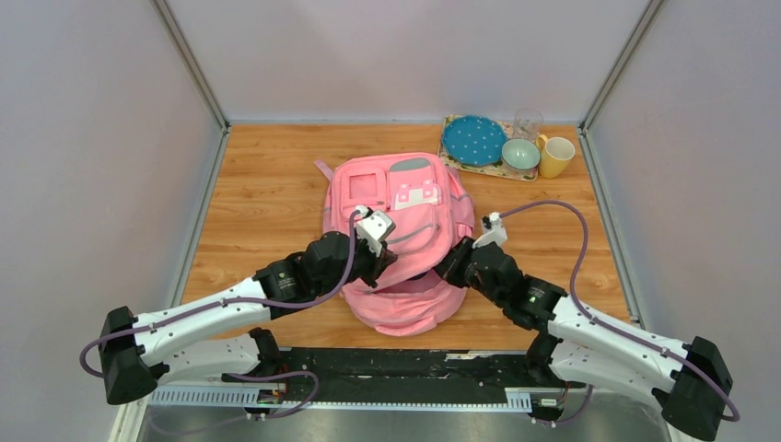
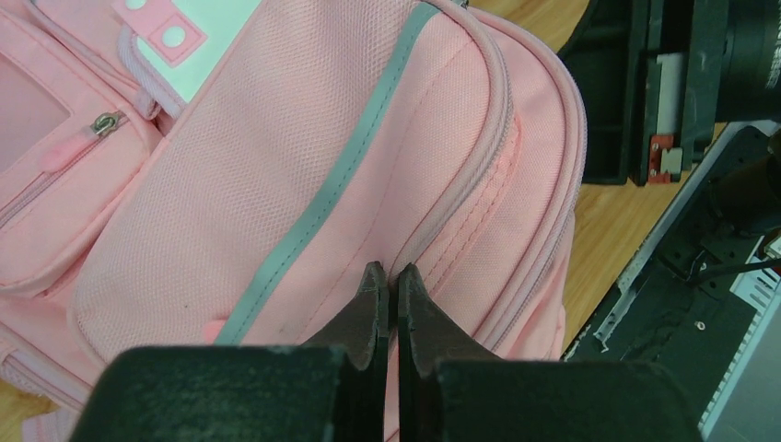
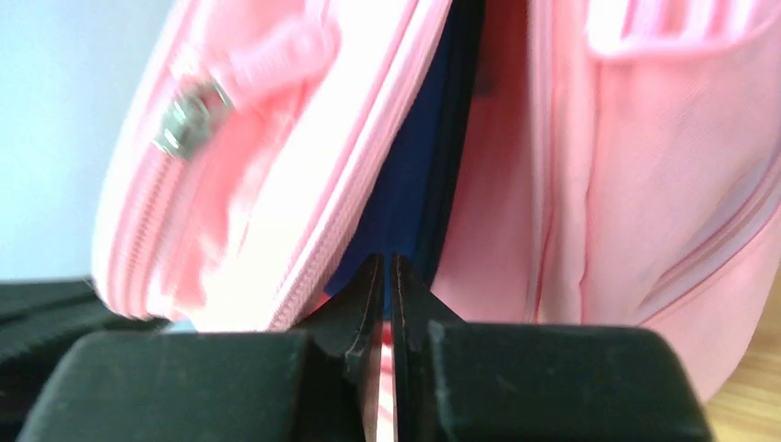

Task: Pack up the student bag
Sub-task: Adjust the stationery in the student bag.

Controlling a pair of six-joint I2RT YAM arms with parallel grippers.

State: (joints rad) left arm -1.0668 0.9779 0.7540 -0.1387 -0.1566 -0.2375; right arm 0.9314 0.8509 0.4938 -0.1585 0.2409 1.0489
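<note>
The pink student bag lies flat in the middle of the wooden table, its front pockets and grey strip facing up. My left gripper is over the bag's near left part. In the left wrist view it is shut, its tips resting on the pink fabric beside a zip seam. My right gripper is at the bag's near right side. It is shut at the bag's open mouth, where a navy blue thing shows inside. I cannot tell whether either gripper pinches fabric.
At the back right stand a blue dotted plate, a pale bowl, a yellow mug and a clear glass. Grey walls close in the table on three sides. A black rail runs along the near edge.
</note>
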